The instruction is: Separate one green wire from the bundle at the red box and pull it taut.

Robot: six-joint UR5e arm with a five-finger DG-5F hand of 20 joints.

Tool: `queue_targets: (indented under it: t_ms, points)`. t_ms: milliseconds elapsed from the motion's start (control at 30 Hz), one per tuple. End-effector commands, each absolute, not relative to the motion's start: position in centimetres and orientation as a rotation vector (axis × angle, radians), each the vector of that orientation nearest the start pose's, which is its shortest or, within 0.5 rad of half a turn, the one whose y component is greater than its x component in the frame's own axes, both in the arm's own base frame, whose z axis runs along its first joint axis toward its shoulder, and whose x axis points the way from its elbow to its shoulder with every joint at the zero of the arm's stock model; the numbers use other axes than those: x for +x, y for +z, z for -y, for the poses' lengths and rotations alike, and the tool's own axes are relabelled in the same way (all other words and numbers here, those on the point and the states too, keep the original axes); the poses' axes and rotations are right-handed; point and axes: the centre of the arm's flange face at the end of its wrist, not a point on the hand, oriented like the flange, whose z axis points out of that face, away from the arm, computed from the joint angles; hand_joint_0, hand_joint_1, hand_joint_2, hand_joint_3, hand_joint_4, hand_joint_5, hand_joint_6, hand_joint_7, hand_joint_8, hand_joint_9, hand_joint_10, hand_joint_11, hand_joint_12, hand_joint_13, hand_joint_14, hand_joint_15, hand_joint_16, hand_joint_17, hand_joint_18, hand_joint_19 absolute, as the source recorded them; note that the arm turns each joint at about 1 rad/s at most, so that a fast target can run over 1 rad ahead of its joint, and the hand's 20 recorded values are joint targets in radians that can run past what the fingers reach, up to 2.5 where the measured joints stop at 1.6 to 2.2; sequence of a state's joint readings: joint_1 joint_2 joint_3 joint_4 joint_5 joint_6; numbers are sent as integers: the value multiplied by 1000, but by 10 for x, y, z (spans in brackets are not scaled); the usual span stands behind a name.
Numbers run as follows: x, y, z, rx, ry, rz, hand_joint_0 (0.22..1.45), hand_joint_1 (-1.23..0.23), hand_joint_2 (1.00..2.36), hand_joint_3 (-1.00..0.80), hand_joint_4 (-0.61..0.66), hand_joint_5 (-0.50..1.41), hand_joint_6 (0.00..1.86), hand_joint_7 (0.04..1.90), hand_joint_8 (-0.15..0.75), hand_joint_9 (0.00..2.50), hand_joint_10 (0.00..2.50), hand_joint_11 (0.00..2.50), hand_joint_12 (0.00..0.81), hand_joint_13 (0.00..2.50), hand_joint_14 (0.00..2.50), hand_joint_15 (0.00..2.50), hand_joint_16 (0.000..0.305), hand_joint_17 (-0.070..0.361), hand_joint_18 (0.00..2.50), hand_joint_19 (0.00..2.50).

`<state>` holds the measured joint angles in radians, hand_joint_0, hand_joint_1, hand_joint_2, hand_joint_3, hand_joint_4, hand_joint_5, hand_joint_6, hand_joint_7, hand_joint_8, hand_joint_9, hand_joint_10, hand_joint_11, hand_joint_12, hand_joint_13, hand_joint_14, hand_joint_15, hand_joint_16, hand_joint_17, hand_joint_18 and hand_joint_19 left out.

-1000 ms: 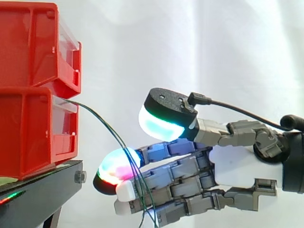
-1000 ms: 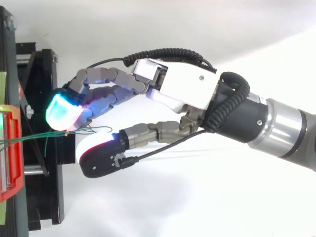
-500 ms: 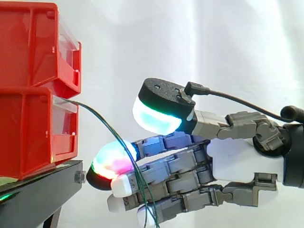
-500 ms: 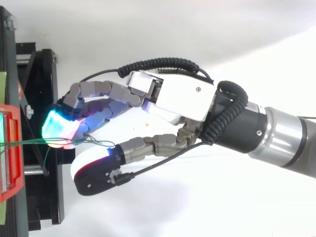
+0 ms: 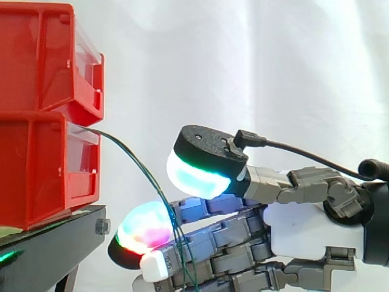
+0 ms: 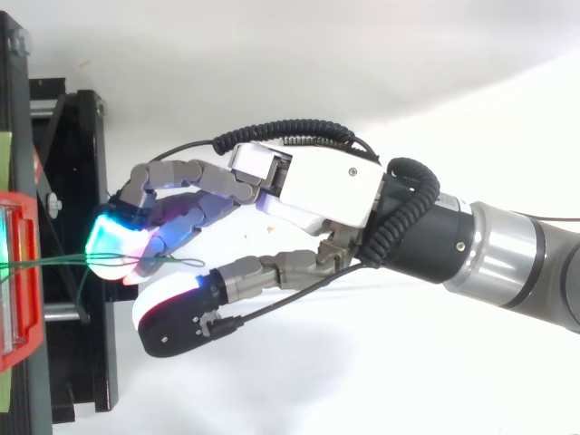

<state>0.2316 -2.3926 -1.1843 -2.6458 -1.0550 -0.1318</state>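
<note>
Fingers of the hand lie nearly straight, thumb spread above, gripping nothing. Green wires from the lower red bin drape across them. Black stand below, white curtain behind.

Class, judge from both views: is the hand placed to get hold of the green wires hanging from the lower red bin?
Probably yes. The green wires arc from the lower red bin across the hand's open fingers, thumb raised above, nothing between.

Wires from the lower bin down across the hand.
</note>
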Motion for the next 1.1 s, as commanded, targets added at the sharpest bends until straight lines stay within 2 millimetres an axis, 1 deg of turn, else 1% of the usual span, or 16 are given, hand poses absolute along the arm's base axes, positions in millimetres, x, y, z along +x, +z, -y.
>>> queue_targets:
  t_ms: [0,33,367,467,567,667,733,767,800,833,867,900,1067]
  points:
    - [781,192,2,1227,944,-1016,613,-665,1010,-403,150,-77,500,1375,258,782,10,254,344,556,11,257,48,108,534,461]
    - [781,192,3,1227,943,-1015,616,-667,1011,-391,151,-82,526,1347,260,781,12,251,345,556,11,256,48,108,536,460]
    - [781,193,2,1233,966,-1020,620,-627,1012,-381,164,-85,545,1307,265,798,10,261,344,569,11,259,48,107,543,475]
    - [784,199,1,1229,975,-1009,617,-613,1010,-398,160,-85,547,1303,266,805,10,268,344,569,12,263,48,108,545,477]
    - [785,200,1,1228,977,-1007,610,-601,1010,-408,167,-84,547,1303,266,808,10,263,344,571,11,264,48,108,548,477]
    - [786,203,5,1229,975,-1001,607,-592,1010,-403,165,-83,550,1312,266,812,10,268,345,573,11,264,48,108,551,477]
    - [787,205,7,1229,975,-1012,619,-579,1015,-347,141,-110,647,1229,269,809,12,298,348,574,11,270,48,108,559,475]
    - [788,207,7,1229,976,-1021,619,-579,1015,-347,141,-110,647,1229,269,809,12,298,348,574,11,270,48,108,559,475]
    - [788,208,7,1230,975,-1026,613,-578,1019,-301,146,-129,713,1152,268,797,13,326,352,575,11,275,48,109,561,482]
    - [788,209,7,1231,976,-1030,612,-578,1019,-297,148,-131,721,1148,272,796,13,331,352,575,11,275,48,109,561,482]
    - [789,213,8,1236,974,-1039,614,-598,1020,-277,162,-160,800,1025,272,781,13,351,355,575,11,284,49,110,563,483]
    - [789,213,8,1239,974,-1045,614,-635,1021,-257,182,-177,838,974,274,764,14,371,357,570,12,288,49,111,564,488]
    - [788,213,8,1247,970,-1058,614,-659,1019,-272,204,-186,863,952,277,757,15,395,360,566,12,293,50,112,565,499]
